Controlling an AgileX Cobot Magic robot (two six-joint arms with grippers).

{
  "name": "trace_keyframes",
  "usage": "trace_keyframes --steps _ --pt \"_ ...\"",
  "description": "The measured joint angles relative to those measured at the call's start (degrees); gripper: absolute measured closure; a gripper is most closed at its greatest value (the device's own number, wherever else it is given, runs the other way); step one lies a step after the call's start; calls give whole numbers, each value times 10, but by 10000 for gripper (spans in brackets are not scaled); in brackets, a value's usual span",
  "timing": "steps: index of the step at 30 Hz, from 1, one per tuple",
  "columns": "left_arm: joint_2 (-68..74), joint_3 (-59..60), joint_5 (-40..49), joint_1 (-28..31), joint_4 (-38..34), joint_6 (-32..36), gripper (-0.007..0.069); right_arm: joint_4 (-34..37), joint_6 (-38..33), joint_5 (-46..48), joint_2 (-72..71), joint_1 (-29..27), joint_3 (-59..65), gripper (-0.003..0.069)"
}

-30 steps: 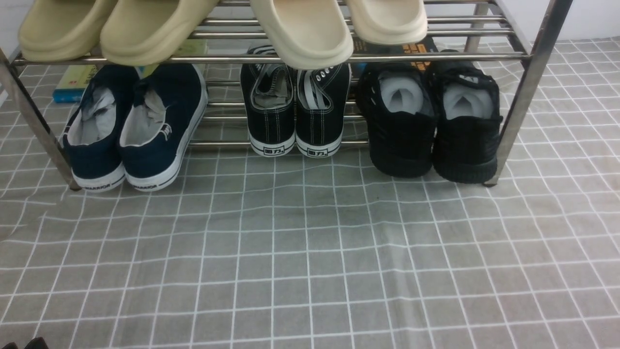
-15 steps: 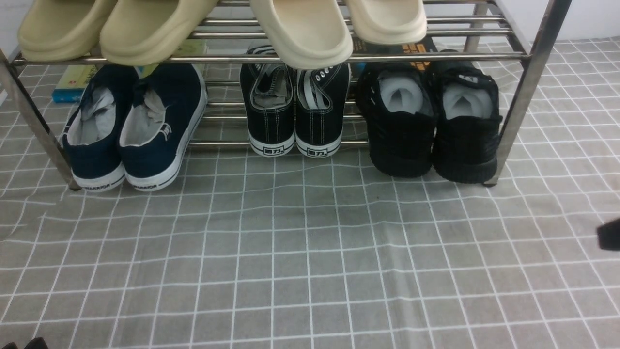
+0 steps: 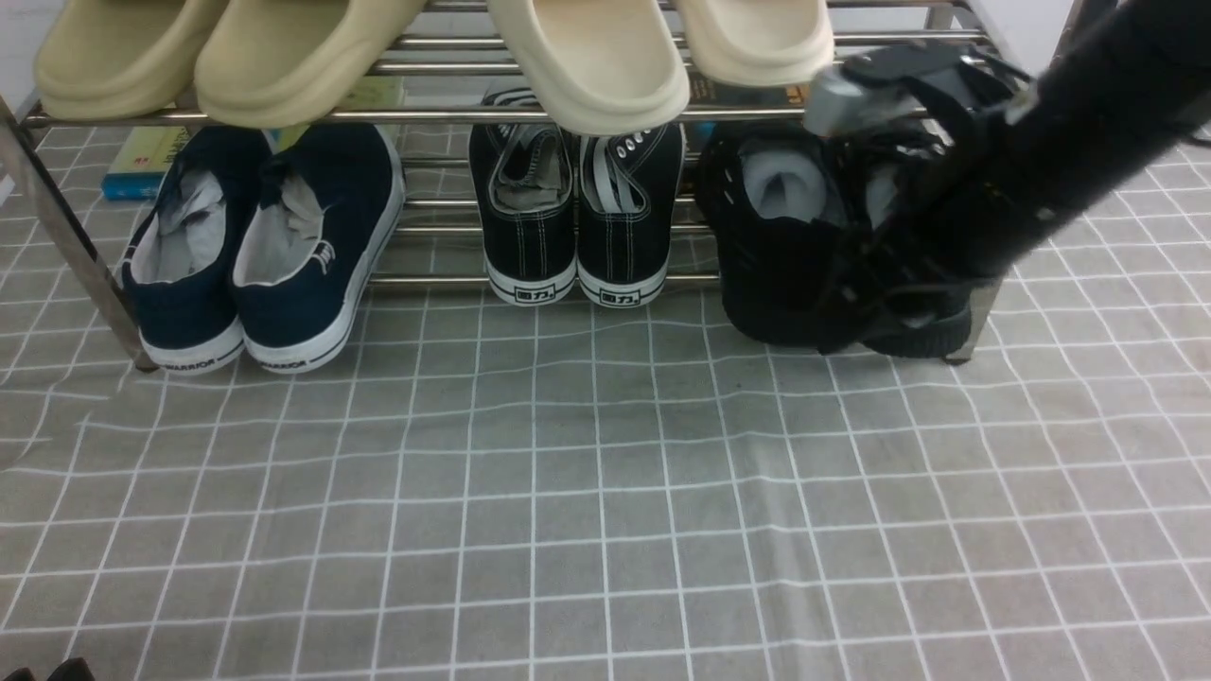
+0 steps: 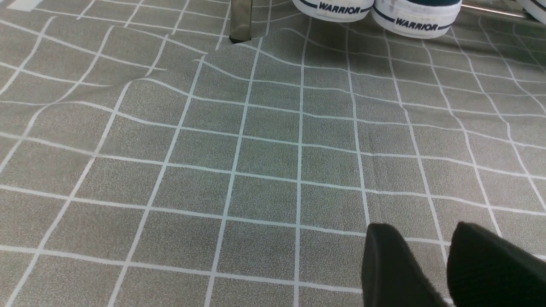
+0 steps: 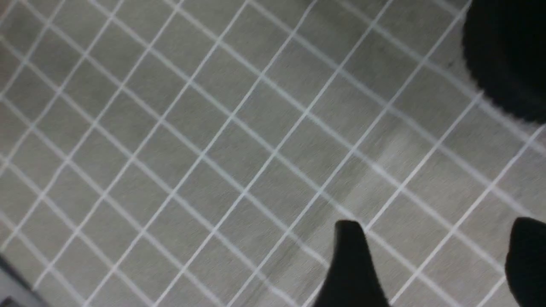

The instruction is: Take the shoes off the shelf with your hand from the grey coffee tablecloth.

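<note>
The left hand (image 4: 426,238) is at the near left corner, pointing across the cloth (image 3: 587,492). Its fingers (image 4: 396,268) are part open, with a clear gap between them, and it holds nothing.

The shelf (image 3: 454,114) stands along the far edge and spans most of the width. A book (image 3: 142,156) lies on the cloth behind its left end. Two pairs of beige slides (image 3: 284,57) sit on the top tier.

On the lower tier, navy slip-ons (image 3: 255,246) are at the left end and black canvas sneakers (image 3: 577,218) are in the middle. The shoes (image 3: 781,255) are at the right end, side by side, with their heels toward the near edge and down at the cloth.

The right arm (image 3: 1069,123) slants in from the far right corner, blurred. It crosses the right shoe and hides most of it, while the left shoe shows its pale insole.

The right hand (image 5: 437,230) has its fingers (image 5: 354,264) spread wide with nothing between them. They are over bare cloth, near one shoe's heel. I cannot tell whether it touches the shoe.
</note>
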Motion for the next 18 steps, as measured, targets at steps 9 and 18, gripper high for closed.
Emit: trace_keyframes --steps 9,18 --pt "0 0 0 0 0 0 385 -158 24 -1 95 53 -141 83" --pt "0 0 0 0 0 0 385 -218 24 -58 149 53 -145 81"
